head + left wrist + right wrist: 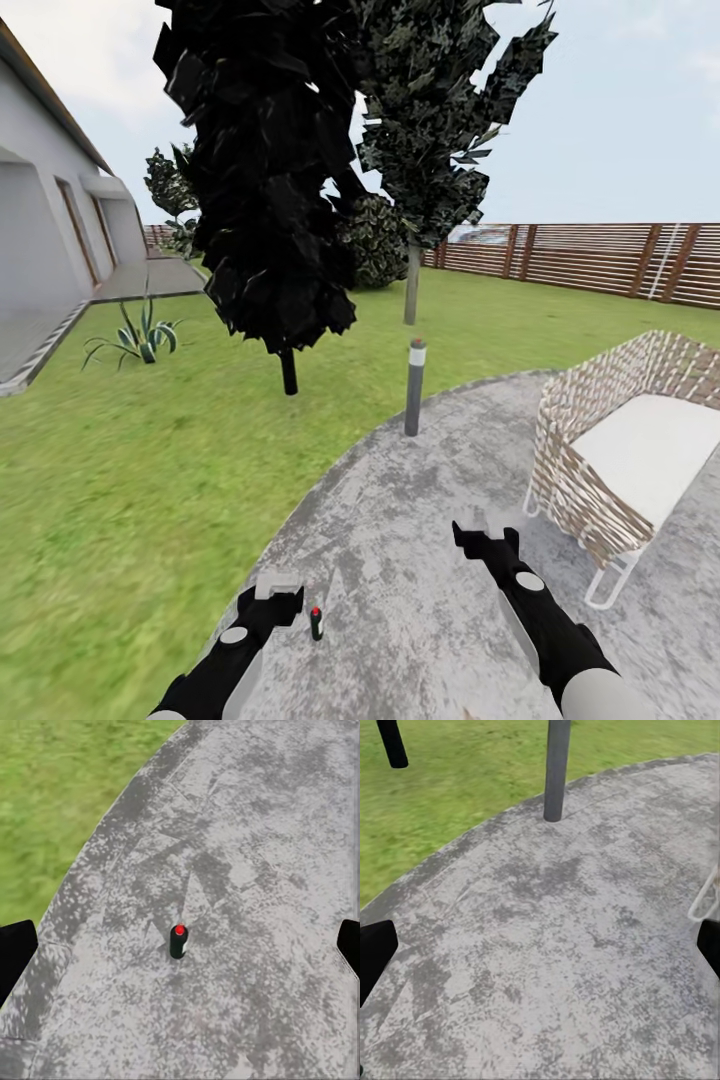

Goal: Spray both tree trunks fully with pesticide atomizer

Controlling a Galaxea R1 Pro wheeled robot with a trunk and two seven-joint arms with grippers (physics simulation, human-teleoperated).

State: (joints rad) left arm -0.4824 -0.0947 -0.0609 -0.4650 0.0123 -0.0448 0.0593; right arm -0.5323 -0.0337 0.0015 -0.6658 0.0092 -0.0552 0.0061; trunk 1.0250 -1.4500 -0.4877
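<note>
speckled rough paving (420,600), woven wicker chair (600,440)

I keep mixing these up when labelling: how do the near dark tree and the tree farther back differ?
The near tree has an almost black crown hanging low over a thin black trunk; the far tree has a grey-green crown held higher over a pale grey-beige trunk. The near tree's crown looks wider and denser, and the far tree's looks more ragged. The near tree stands closer to the bollard lamp. Both are upright on the grass.

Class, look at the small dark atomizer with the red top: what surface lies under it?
The atomizer stands upright on the grey speckled paving, not on the grass. Its base covers the patch directly beneath. The left end effector is nearby, empty.
</note>
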